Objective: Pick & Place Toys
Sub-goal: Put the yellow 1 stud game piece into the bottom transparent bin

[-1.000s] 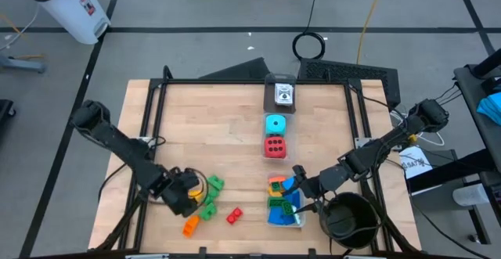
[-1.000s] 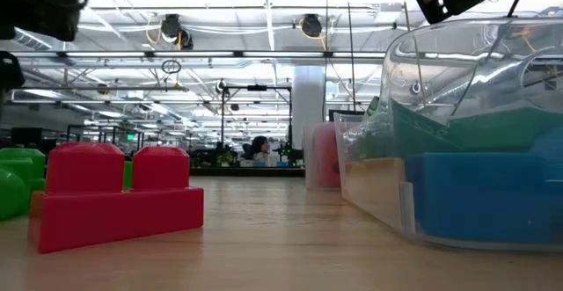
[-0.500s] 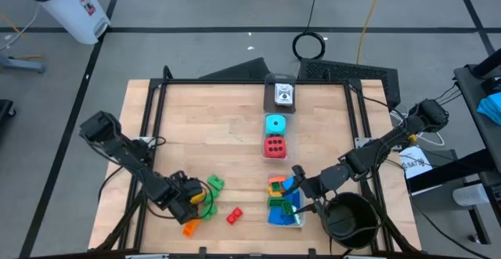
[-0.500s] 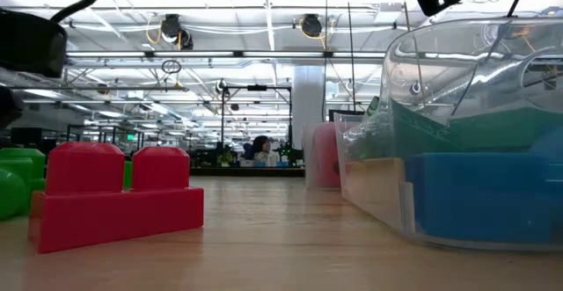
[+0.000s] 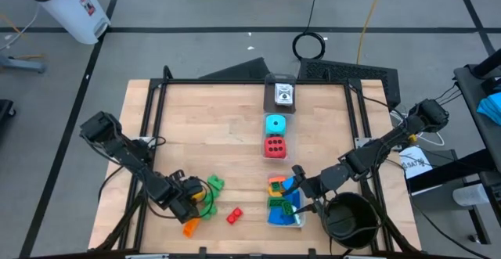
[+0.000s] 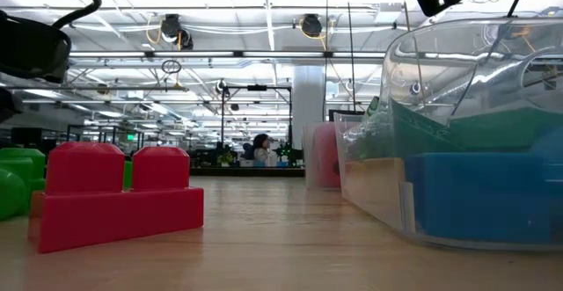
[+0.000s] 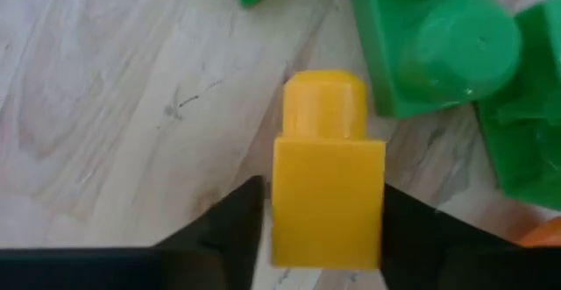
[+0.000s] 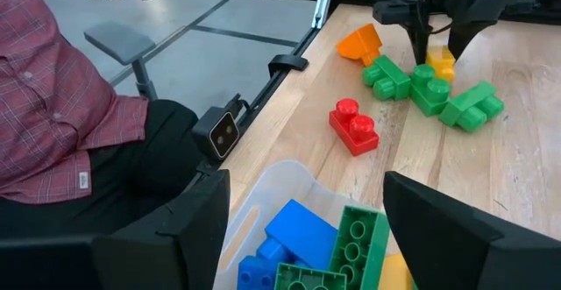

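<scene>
From the high view, I have the left gripper down at the near left part of the table, set over the cluster of loose bricks: a green brick just beyond it, an orange brick just nearer, and a red brick a little to the side. The right gripper hangs over the clear box, which holds blue, green and orange bricks; the black bowl sits just beside it. Further back, in a line, I see the red die, the cyan die and a card on a dark holder.

In the low view, the red brick fills the near left, with green bricks behind it at the edge. The clear box takes up the right side, blue and green bricks inside. A person shows far back in the room.

In the left wrist view, my 2 fingers sit at either side of a yellow brick, closing towards its flanks but not yet touching it; the brick rests on the wood with green bricks just beyond.

In the right wrist view, my fingers stand wide apart over the clear box, holding nothing. Across the table the left gripper straddles the yellow brick among 3 green bricks, with the red brick nearer. A person in a plaid sleeve sits beside the table.
</scene>
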Action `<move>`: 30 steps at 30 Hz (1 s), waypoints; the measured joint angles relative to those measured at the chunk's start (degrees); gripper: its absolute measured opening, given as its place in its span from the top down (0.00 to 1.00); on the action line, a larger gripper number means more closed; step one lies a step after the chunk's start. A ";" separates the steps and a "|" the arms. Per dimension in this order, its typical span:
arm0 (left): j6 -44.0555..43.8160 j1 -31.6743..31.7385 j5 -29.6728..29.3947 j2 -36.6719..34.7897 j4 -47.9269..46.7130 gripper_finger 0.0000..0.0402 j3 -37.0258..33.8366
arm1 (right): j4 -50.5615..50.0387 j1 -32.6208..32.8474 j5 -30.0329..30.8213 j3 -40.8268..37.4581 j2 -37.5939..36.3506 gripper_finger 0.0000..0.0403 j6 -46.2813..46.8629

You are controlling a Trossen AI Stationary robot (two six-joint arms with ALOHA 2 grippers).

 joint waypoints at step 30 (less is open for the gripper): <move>41.06 8.03 -30.63 -6.98 31.88 0.68 4.76 | 3.74 -3.26 7.69 0.00 2.30 0.34 -1.87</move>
